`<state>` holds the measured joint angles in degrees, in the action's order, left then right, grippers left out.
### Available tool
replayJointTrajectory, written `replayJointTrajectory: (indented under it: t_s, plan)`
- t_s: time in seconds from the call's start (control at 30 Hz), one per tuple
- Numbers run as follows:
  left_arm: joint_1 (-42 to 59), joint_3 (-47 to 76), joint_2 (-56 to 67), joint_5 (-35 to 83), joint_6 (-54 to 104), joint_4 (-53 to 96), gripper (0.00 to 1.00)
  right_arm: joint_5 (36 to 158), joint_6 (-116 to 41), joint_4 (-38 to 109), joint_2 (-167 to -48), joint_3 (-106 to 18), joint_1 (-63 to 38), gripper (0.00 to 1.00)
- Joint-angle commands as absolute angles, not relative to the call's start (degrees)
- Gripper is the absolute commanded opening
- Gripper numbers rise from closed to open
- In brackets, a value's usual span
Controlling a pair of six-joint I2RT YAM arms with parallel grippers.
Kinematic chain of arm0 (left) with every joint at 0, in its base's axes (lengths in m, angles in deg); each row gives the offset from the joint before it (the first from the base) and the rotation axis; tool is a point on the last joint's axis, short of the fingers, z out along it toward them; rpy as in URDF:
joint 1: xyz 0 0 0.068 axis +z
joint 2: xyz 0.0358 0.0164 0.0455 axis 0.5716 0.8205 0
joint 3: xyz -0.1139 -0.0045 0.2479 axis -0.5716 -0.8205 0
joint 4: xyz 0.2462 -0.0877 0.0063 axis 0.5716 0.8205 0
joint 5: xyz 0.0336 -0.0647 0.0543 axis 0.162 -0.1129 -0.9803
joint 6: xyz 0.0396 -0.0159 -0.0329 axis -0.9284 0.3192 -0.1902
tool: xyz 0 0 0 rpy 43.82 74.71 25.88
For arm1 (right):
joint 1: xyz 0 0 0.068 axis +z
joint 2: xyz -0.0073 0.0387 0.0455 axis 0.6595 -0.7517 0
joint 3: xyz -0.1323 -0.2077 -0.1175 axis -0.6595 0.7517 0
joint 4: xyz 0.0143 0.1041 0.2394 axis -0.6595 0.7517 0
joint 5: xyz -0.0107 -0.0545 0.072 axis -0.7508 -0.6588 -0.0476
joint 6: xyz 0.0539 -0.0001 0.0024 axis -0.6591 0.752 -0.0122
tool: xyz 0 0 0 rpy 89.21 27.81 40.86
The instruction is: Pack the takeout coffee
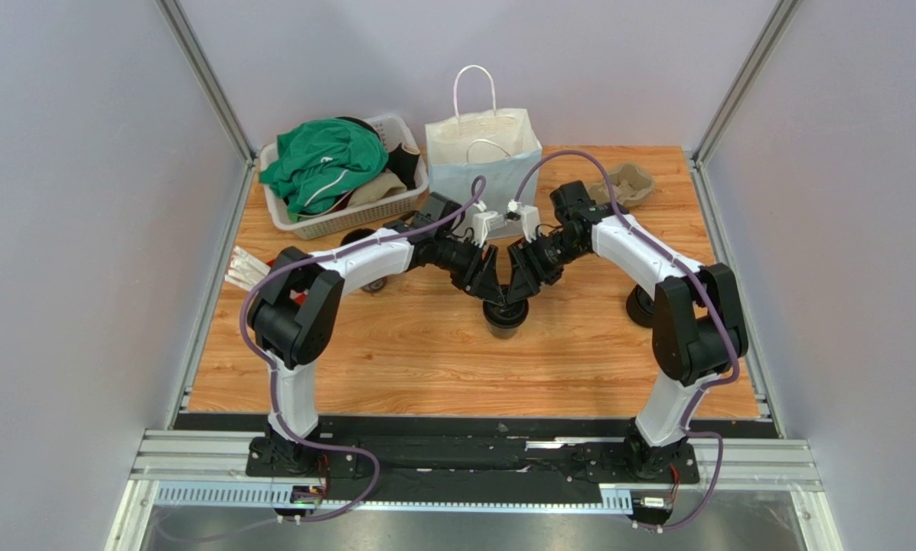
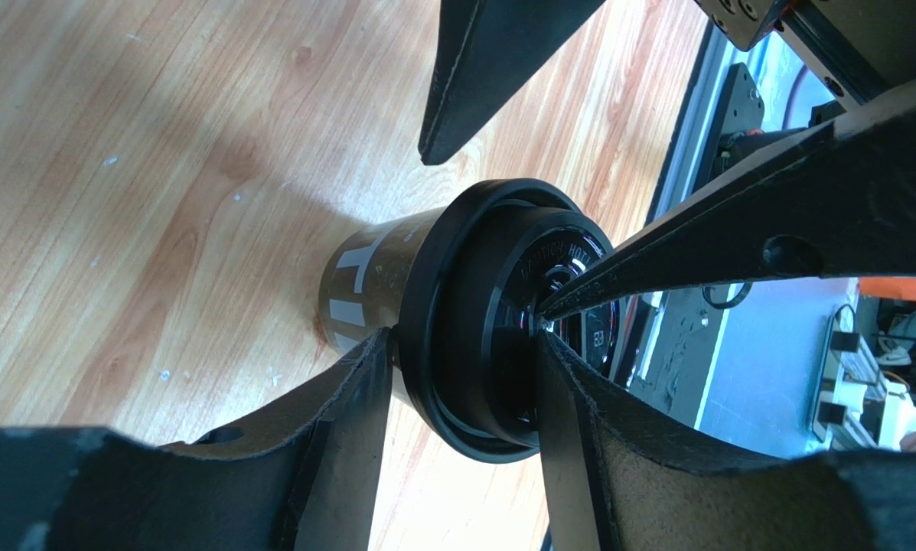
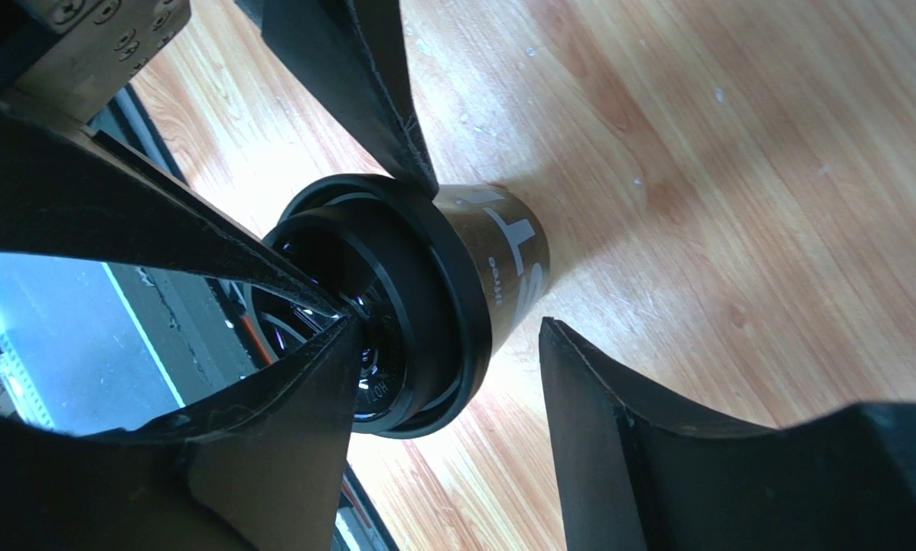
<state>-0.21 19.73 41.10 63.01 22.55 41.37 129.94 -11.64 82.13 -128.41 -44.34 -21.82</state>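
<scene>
1. Mid-tabletop, standing upright: small brown paper takeout coffee cup with pale lettering, capped by a round black plastic lid.
2. Left hand: pinched across the lid rim, one finger under the rim against the cup wall, the other on the lid top.
3. Right hand: spread open, one fingertip resting on the lid top, the other clear of the cup wall.
4. Probably light, thin-walled and easily crushed; fill unknown, so best kept upright. Risk of popping the lid if lifted by the rim; safer held gently around the wall just below it.
5. Far edge: white paper bag with looped handles, standing open, the likely destination.
</scene>
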Motion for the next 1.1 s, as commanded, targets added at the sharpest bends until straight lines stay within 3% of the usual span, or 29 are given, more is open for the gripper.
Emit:
replayJointTrajectory:
  t_s: [0.0, 0.27, 1.07]
  plan:
    - [-2.9, 18.8, 46.1, 55.8, 16.4, 47.3, 0.55, 122.1, -9.3, 79.8, -127.8, -46.0, -23.2, 0.63]
    - [-3.0, 19.4, 46.5, 55.3, 16.1, 48.0, 0.54, 133.1, -12.1, 81.5, -125.6, -49.7, -29.9, 0.65]
    - [-3.8, 22.1, 48.2, 52.9, 15.3, 50.5, 0.54, 139.6, -10.0, 82.9, -129.2, -43.2, -31.5, 0.55]
